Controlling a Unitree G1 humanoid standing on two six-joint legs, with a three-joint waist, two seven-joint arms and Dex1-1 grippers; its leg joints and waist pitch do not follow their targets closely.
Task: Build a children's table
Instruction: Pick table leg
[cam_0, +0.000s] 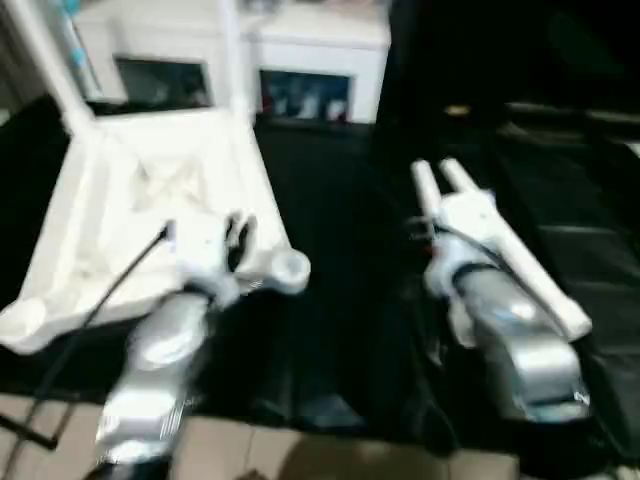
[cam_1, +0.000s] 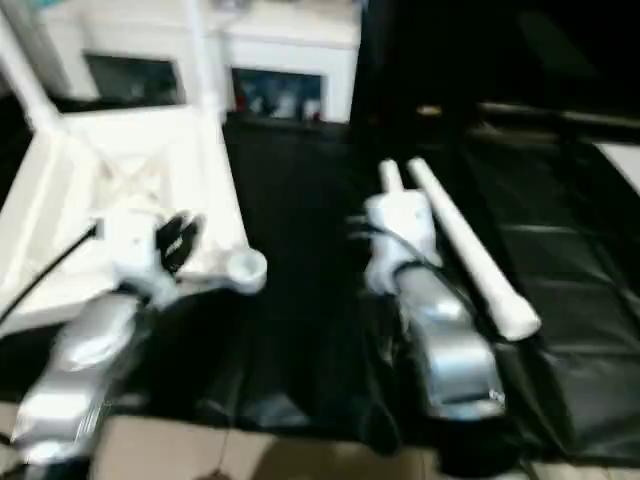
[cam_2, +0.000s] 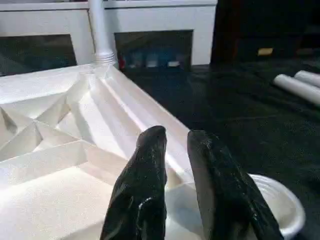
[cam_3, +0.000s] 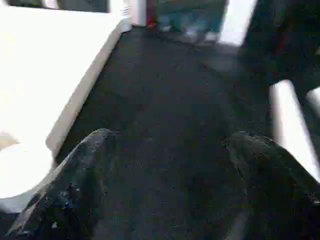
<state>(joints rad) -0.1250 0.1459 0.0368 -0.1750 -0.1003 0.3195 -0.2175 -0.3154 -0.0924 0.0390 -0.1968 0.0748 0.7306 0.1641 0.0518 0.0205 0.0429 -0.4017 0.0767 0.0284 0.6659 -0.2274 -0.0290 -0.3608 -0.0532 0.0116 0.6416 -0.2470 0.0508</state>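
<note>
Left eye view: upturned table top (cam_0: 150, 190) at 10 o'clock on black sheeting (cam_0: 340, 300).
Left gripper (cam_2: 175, 150): fingers nearly closed, empty, over the corner socket (cam_0: 290, 268).
Right gripper (cam_3: 170, 150): spread wide, empty.
Legs (cam_0: 500, 245): two at 2 o'clock.

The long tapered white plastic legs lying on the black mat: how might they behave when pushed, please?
The long tapered white plastic legs are round, so they would probably roll sideways, curving because of the taper. They look rigid and likely light. The smooth plastic may slip on the black mat.
</note>
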